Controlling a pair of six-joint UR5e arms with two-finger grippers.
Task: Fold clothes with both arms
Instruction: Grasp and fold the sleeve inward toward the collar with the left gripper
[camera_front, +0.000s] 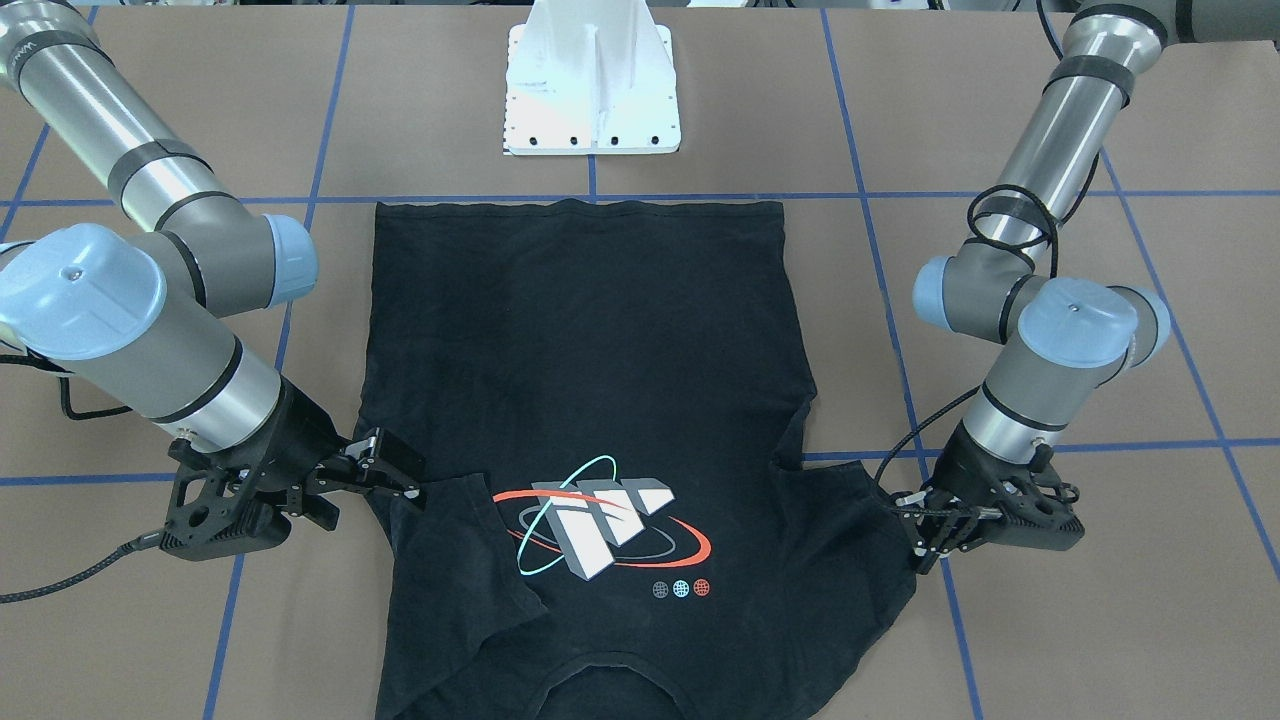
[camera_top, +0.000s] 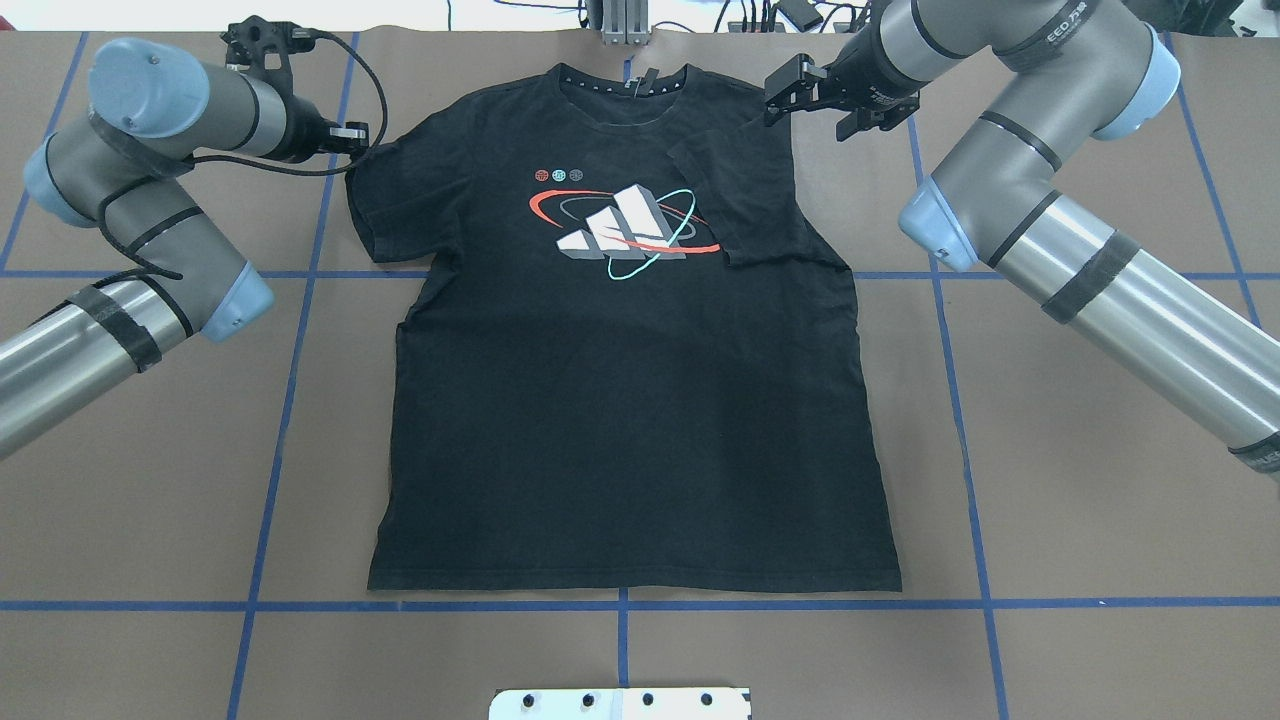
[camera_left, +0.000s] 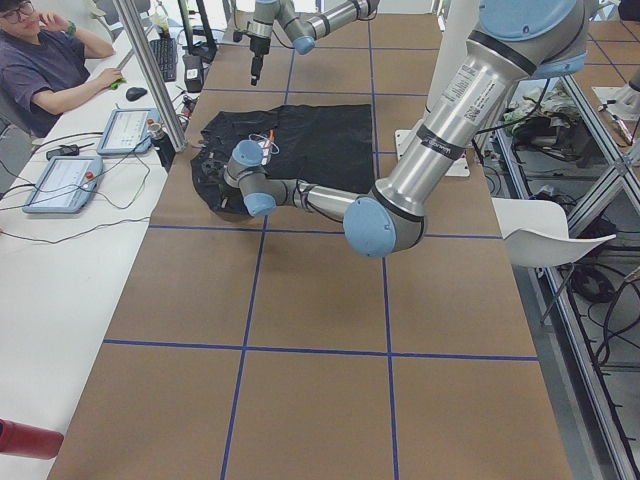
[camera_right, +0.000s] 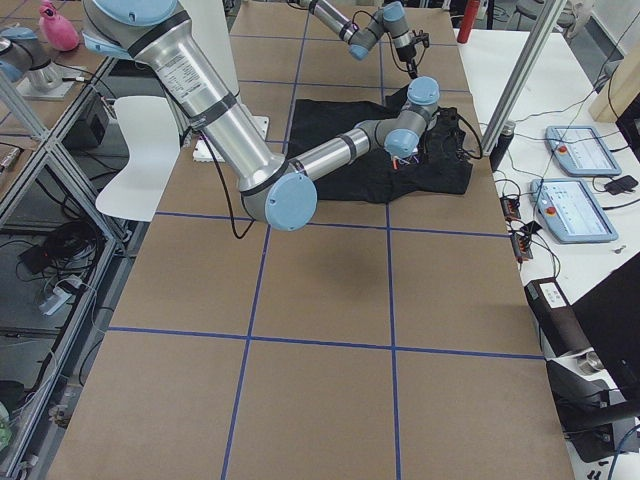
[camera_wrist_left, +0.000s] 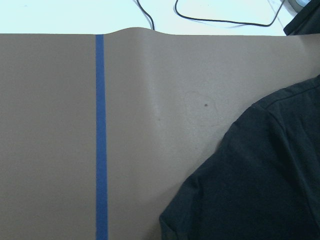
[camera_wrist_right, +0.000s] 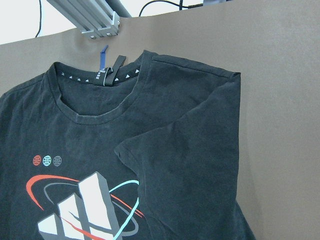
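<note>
Right arm (camera_front: 150, 330) at frame left, right pincer (camera_front: 415, 478) spread apart beside folded-in sleeve (camera_front: 460, 560), black T-shirt (camera_front: 600, 350) logo-up on tabletop (camera_front: 1100, 620), left pincer (camera_front: 915, 525) at opposite sleeve (camera_front: 860, 510), closure unclear.

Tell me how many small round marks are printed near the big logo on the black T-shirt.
3. They sit in a row between the logo and the collar: a red one, a cyan one and a grey one. The folded sleeve overlaps the logo and might hide more.
</note>
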